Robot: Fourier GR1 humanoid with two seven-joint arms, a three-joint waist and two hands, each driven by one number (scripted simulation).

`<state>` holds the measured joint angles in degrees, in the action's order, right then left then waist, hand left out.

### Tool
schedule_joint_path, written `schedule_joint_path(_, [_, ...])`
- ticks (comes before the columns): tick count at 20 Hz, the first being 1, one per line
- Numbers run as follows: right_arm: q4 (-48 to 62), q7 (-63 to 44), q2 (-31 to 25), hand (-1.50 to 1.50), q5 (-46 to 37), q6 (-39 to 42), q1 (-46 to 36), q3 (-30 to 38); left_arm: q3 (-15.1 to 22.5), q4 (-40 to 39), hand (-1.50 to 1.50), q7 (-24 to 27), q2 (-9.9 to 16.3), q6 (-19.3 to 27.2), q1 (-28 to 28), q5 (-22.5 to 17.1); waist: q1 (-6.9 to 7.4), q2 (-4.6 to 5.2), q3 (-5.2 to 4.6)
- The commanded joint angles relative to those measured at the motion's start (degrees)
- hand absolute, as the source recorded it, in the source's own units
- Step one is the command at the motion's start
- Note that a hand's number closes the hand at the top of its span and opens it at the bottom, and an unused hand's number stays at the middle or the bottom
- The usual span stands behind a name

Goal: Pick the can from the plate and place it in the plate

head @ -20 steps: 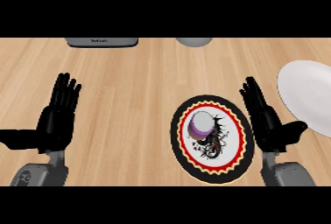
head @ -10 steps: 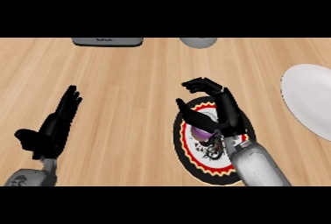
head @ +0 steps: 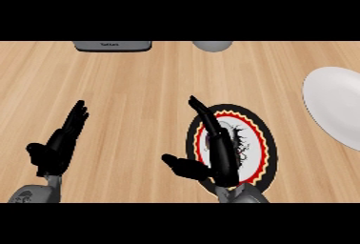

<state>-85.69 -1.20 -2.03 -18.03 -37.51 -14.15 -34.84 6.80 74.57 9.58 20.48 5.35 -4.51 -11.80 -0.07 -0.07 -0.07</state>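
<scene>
Head view, counter top (head: 141, 86) of light wood.

Right hand (head: 215, 157): lower centre of frame, forearm entering from bottom edge. Hand lies over left part of patterned plate (head: 264, 143). Fingers straight, extended toward upper left, released; thumb sticks out to the left over bare wood. Nothing grasped.

Left hand (head: 60, 143): lower left of frame, over bare wood, well apart from both plates. Fingers straight, pointing up and slightly right, released; thumb out to the left. Holds nothing. Resting.

Patterned plate: lower centre-right. Black outer rim, yellow zigzag band, red ring, white centre w/ black markings. Left side covered by right hand.

Can: cannot tell where it is. No clear can shape visible; right hand hides much of patterned plate's centre, so can may be behind it, not confirmable.

White plate (head: 337, 107): right edge of frame, partly cut off, plain, near patterned plate but apart from it.

Other items at top edge: grey box (head: 112, 45), upper left, partly cut off; grey round object (head: 212, 45), upper centre, partly cut off.
</scene>
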Motion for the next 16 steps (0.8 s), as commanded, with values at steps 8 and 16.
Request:
schedule_joint_path(8, [-17.8,-26.9,-14.3,-1.50,-18.5,11.4,6.2,-1.0,-0.4,2.3,0.00,-2.1,-0.4,-0.5,2.1,0.9,-0.48,-0.27,-0.04])
schedule_joint_path(16, [-25.9,-50.7,-16.1,-1.50,-18.0,35.6,-1.6,-1.4,-1.2,1.1,0.00,-0.7,-1.1,-0.3,0.6,1.9,0.03,-0.04,-0.04])
